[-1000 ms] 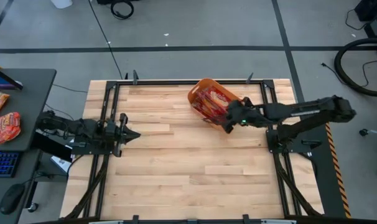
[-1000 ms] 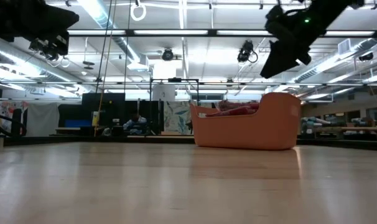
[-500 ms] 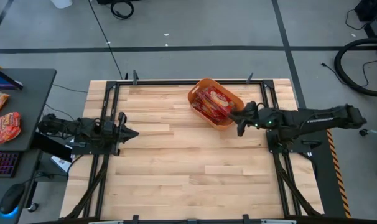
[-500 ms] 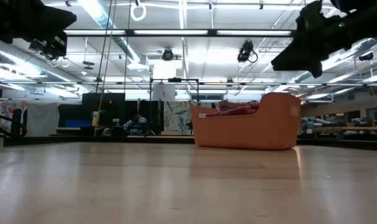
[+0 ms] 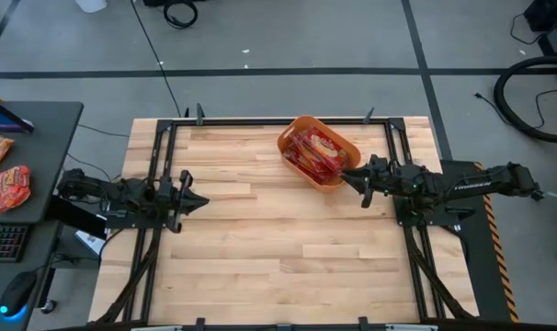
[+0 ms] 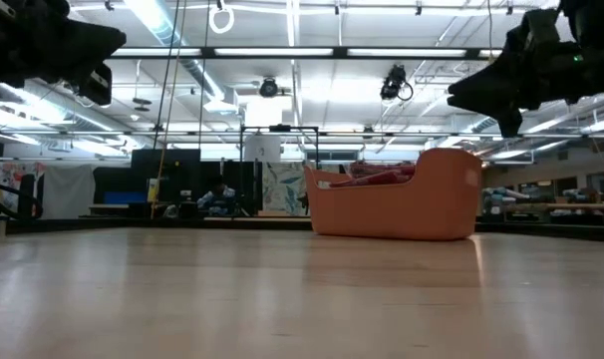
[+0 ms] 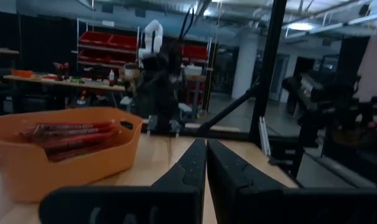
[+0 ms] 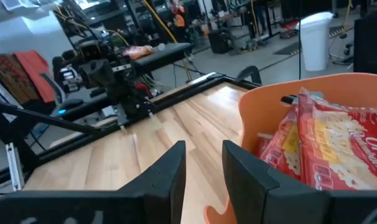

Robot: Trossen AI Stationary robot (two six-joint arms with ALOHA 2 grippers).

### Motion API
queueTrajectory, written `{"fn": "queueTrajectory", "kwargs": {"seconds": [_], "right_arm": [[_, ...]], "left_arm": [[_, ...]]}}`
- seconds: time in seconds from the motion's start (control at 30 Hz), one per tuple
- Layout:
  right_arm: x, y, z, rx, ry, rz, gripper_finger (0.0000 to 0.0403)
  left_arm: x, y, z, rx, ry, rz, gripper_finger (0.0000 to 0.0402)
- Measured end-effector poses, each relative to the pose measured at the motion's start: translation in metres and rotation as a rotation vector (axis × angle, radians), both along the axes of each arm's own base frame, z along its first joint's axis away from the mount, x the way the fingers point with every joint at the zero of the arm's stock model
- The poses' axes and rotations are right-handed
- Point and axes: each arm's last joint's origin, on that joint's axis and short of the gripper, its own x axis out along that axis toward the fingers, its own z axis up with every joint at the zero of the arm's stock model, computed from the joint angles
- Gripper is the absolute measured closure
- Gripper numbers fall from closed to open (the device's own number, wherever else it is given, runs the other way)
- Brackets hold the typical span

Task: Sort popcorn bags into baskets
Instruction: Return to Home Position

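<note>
The orange tub (image 5: pixel 301 129) stands on its base at the far middle of the table. Several red popcorn bags (image 5: pixel 317 153) lie stacked inside it, and they also show in the right wrist view (image 8: pixel 328 140). My right gripper (image 5: pixel 346 175) hovers above the table just right of the tub's near-right corner, pointing left, open and holding nothing (image 8: pixel 204 158). My left gripper (image 5: pixel 199 199) waits at the table's left edge, shut and empty (image 7: pixel 205 158). No loose bag lies on the table.
Bare wooden tabletop (image 5: pixel 278 248) spreads over the middle and near half. A dark side desk (image 5: pixel 30 156) left of the table carries two more red packets (image 5: pixel 10 188). Black frame rails (image 5: pixel 159 156) run along both sides of the table.
My right arm has drawn back from the tub's near-right side toward the table's right edge, straightening out until it lies level beside the tub. The tub and its bags have stayed put.
</note>
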Motion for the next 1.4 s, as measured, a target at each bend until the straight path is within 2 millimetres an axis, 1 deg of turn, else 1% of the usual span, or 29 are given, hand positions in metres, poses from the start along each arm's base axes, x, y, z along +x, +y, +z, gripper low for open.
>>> {"fn": "queueTrajectory", "kwargs": {"seconds": [0.13, 0.23, 0.4, 0.5, 0.63, 0.77, 1.07, 1.4], "right_arm": [[-0.005, 0.001, -0.012, -0.006, -0.059, 0.018, 0.0294], [-0.009, 0.000, -0.021, -0.023, -0.095, 0.017, 0.0294], [-0.010, -0.001, -0.019, -0.033, -0.109, -0.002, 0.0294], [-0.010, -0.004, -0.019, -0.048, -0.109, -0.046, 0.0294], [-0.011, -0.007, -0.019, -0.046, -0.107, -0.124, 0.0294], [-0.012, -0.009, -0.019, 0.001, -0.125, -0.189, 0.0294], [-0.012, -0.009, -0.019, 0.005, -0.125, -0.190, 0.0294], [-0.012, -0.009, -0.019, 0.001, -0.123, -0.190, 0.0294]], "left_arm": [[0.000, 0.000, 0.001, 0.009, -0.013, -0.002, 0.0383], [0.000, 0.000, -0.001, 0.038, 0.014, 0.002, 0.0383], [0.001, -0.001, -0.007, 0.101, 0.064, 0.007, 0.0383], [0.001, -0.001, -0.007, 0.107, 0.069, 0.008, 0.0383], [0.001, -0.001, -0.006, 0.085, 0.063, 0.005, 0.0383], [0.001, -0.001, -0.007, 0.037, 0.068, -0.001, 0.0383], [0.002, -0.001, -0.011, -0.067, 0.120, -0.021, 0.0383], [0.002, -0.001, -0.011, -0.065, 0.113, -0.018, 0.0383]]}}
